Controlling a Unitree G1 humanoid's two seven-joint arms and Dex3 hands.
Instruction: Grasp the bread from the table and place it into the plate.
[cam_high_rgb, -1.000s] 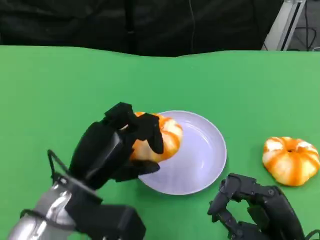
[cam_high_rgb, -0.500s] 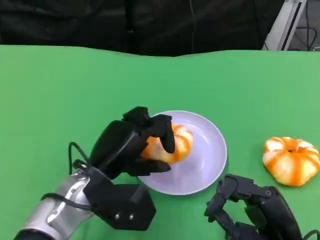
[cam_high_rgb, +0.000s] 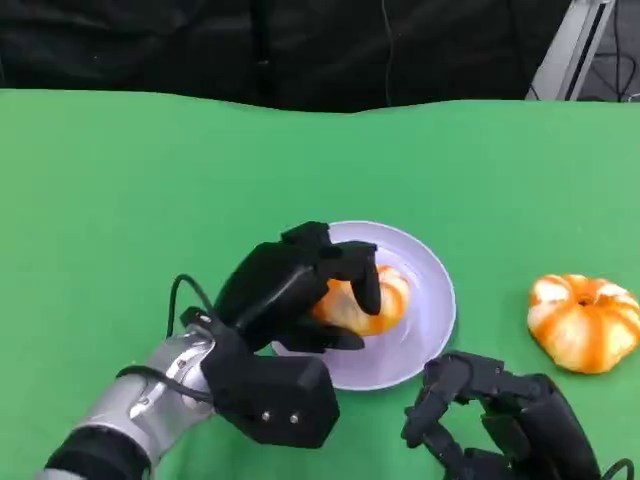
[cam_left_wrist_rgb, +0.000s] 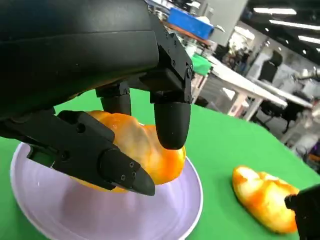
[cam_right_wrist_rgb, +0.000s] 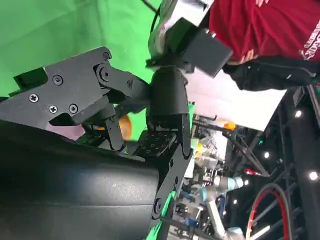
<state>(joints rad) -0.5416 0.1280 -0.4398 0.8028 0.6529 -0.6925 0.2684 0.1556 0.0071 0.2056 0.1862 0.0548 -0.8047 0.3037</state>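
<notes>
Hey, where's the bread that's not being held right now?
In the head view the loose bread lies on the green table right of the plate, just beyond the right hand.

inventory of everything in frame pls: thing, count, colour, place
bread in hand: 1, orange and white, over the plate, gripped by the left hand
bread on table: 1, orange and white, on the table to the plate's right, untouched
plate: 1, pale lilac, middle of the table
table: 1, green top
person: 1, red top, seen in the right wrist view beside the table
left hand: 1, black, over the plate's left side, holding the bread
right hand: 1, black, near edge, right of the plate, fingers curled, holding nothing
</notes>
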